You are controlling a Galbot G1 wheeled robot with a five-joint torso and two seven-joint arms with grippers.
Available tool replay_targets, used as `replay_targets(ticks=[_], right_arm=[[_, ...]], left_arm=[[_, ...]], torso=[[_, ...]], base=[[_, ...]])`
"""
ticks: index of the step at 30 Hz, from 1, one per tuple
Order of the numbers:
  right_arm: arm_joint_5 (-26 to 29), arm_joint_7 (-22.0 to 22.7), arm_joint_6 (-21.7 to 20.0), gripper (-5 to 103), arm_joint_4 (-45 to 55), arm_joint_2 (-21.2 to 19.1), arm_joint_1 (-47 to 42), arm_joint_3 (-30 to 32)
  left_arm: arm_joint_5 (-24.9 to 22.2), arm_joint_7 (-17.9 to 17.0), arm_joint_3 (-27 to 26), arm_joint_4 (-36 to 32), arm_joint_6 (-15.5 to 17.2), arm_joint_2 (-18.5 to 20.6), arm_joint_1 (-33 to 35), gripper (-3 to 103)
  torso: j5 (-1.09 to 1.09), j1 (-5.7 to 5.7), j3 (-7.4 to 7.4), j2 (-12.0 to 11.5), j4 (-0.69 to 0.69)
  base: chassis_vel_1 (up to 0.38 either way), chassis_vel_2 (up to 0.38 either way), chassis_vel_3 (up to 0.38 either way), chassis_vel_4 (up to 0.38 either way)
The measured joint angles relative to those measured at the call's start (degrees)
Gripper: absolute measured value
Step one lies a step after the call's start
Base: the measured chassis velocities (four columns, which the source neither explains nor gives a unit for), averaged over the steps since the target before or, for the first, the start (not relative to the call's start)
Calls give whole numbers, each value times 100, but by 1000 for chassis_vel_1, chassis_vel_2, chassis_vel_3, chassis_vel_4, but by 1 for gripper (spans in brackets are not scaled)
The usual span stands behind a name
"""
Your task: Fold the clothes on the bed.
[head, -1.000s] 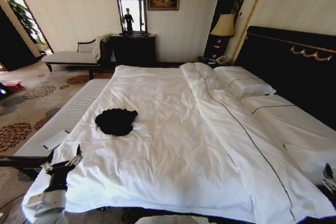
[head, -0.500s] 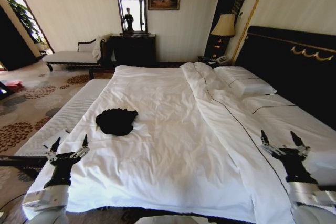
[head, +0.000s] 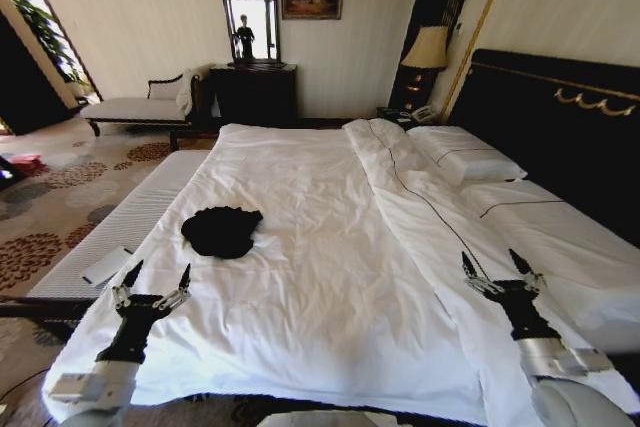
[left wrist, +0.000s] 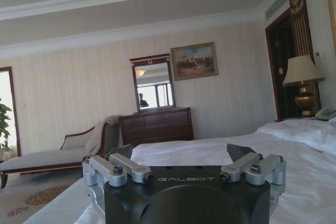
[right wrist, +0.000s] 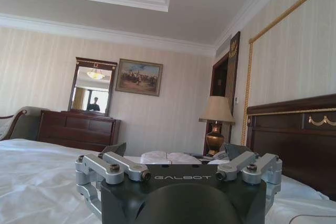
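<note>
The clothes [head: 221, 231], a small black bundle, lie crumpled on the white duvet of the bed [head: 330, 277], toward its left side. My left gripper [head: 156, 281] hovers open over the bed's near left corner, a short way in front of the clothes and apart from them. My right gripper [head: 497, 268] is raised open over the bed's right side near the folded-back duvet edge, far from the clothes. Nothing sits between the fingers of the left gripper [left wrist: 186, 156] or the right gripper [right wrist: 176, 153] in the wrist views. The bed [left wrist: 315, 182] shows white beneath both.
A ribbed grey-white bench [head: 120, 227] runs along the bed's left side with a small white item [head: 105, 266] on it. Pillows [head: 465, 155] and a dark headboard [head: 560, 127] are at right. A chaise [head: 140, 105], dresser with mirror [head: 252, 87] and lamp [head: 425, 52] stand at the far wall.
Both arms have reached further over the bed. The right gripper moved leftward; the left gripper moved forward toward the clothes. The clothes lie unchanged.
</note>
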Motion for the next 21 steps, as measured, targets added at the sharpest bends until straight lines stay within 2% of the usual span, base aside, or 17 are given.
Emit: replay_targets(ticks=[8,21], right_arm=[[-129,-34,119,100,-2,101,-58,47],[-112,-3,129,100,-15,151,-50,40]], left_arm=[[-21,-146,27,112,52,-94,-209,100],[-4,-183,-2,169,41,-129,-197,100]], torso=[[0,0,0,0,-1],[0,0,0,0,0]], base=[[0,0,0,0],[8,8,-6,-8]])
